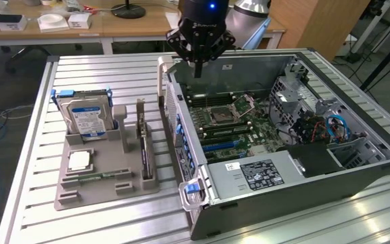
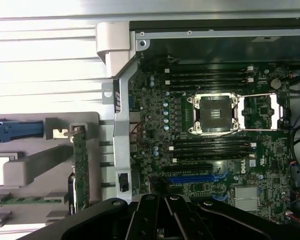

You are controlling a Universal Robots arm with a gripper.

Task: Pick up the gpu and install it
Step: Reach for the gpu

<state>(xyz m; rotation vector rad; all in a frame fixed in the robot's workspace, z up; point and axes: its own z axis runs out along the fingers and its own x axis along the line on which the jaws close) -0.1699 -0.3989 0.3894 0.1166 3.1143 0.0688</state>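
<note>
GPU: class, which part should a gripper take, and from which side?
Probably best to take the gpu by its upper long edge, near mid-length, from straight above, with a finger on each flat face. It stands on edge in a slot of the grey holder, so its lower edge is buried and its top is free.

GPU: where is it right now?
In the exterior view, the gpu stands on edge in the grey holder, left of the open computer case and right of the hard drive.
</note>
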